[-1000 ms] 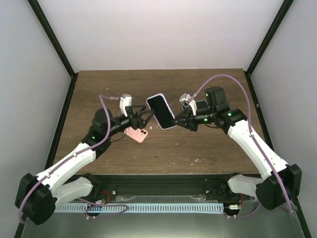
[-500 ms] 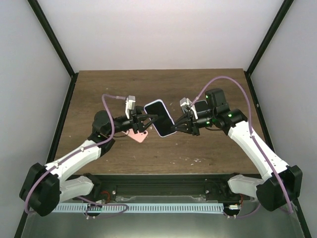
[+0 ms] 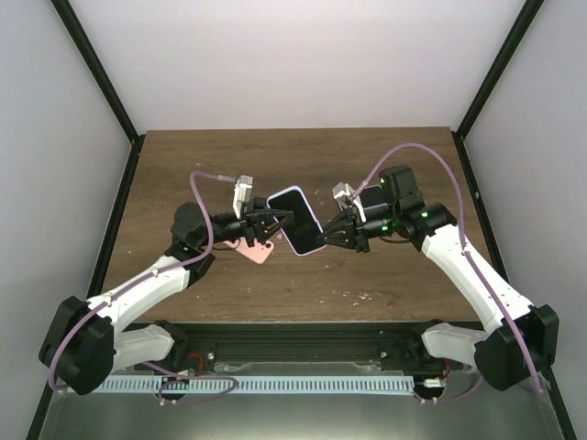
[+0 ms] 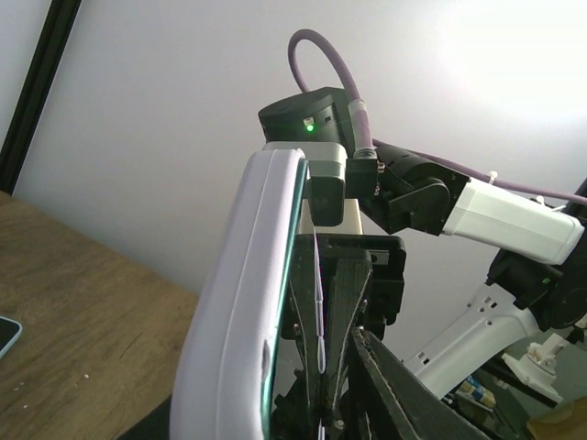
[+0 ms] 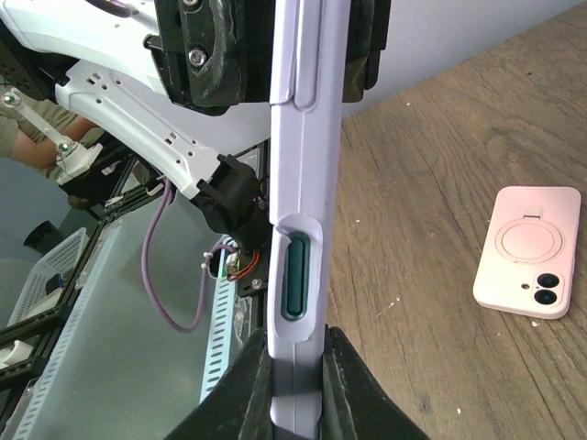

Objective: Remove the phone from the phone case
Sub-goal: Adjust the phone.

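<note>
You've got the phone (image 3: 295, 218) up in the air over the middle of the desk (image 3: 183, 165), seated in its lavender phone case (image 5: 298, 137). Your right claw (image 5: 295, 341) is pinching the case across its two flat faces at one end, and the wrist view shows it edge-on between the pads. Your left claw (image 3: 282, 227) is right at the opposite long edge. It is nearly closed, with one finger standing off the screen side and gripping nothing.

From above, the long axis runs diagonally, from the far-left corner towards the near-right corner. Both claws are about equally close, one on each side.

I reckon the left one has to work the peel while the right anchors. There's open room towards the far edge. Watch the pink handset (image 3: 254, 249) on the desk just under your left claw.
</note>
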Controlling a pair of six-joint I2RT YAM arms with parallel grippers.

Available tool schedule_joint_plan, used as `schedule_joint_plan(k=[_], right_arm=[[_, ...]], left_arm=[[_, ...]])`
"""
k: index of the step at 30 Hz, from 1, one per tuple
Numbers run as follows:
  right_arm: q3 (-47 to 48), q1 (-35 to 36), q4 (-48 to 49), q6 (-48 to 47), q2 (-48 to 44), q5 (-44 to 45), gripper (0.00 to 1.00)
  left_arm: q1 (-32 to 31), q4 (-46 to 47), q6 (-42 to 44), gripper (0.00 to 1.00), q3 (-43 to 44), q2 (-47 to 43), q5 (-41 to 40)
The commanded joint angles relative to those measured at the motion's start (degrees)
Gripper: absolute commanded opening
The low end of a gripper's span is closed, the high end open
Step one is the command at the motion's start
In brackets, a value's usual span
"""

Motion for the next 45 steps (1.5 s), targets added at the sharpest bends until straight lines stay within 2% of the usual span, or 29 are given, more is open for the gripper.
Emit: schedule_joint_plan(k=[1,13,14,17,20,22,24,28,38,45], right_arm=[[0.25,-0.08,3.28,0.84,-1.44,-3.39,0.01],[-0.57,-0.13,4.89,1.96,-2.17,-2.92,0.01],[-0.5,-0.13,4.85,1.8,-2.3,-2.91,0.04],[0.45,-0.11,2.53,-1.33,-2.72,-2.86,0.22],[3.13,-0.04,-5.35,-10.08,-2.26,-2.01,0.4],[5.76,0.0,-12.59,-18.52,-1.1,-0.89,0.45],[8.4,0.06,-20.02,-25.85,0.48,0.21,0.46],[12.19,0.66,-29.78,-35.48,2.9,1.46,0.44],[13.48,1.98,-28.73,-35.75,1.17,3.33,0.36],[14.57,3.21,-30.66,-35.86,2.81,5.0,0.51]], left_arm=[[0.15,3.32,-0.5,0.3,1.69,0.51,2.0],[0.14,5.03,-2.27,0.07,2.04,0.96,2.49],[0.16,4.67,-2.39,0.05,2.2,0.85,2.27],[0.34,0.88,-2.41,0.03,3.88,0.23,2.61],[1.07,-12.03,0.91,0.0,8.67,-0.8,4.44],[1.54,-20.56,3.84,0.0,12.58,-0.4,7.83],[1.91,-24.96,4.89,0.0,15.42,0.74,12.6],[2.06,-24.9,3.21,0.0,17.48,2.24,18.78],[2.05,-20.73,0.38,0.0,17.87,3.87,22.18],[2.06,-20.52,0.32,0.0,18.15,3.73,22.55]])
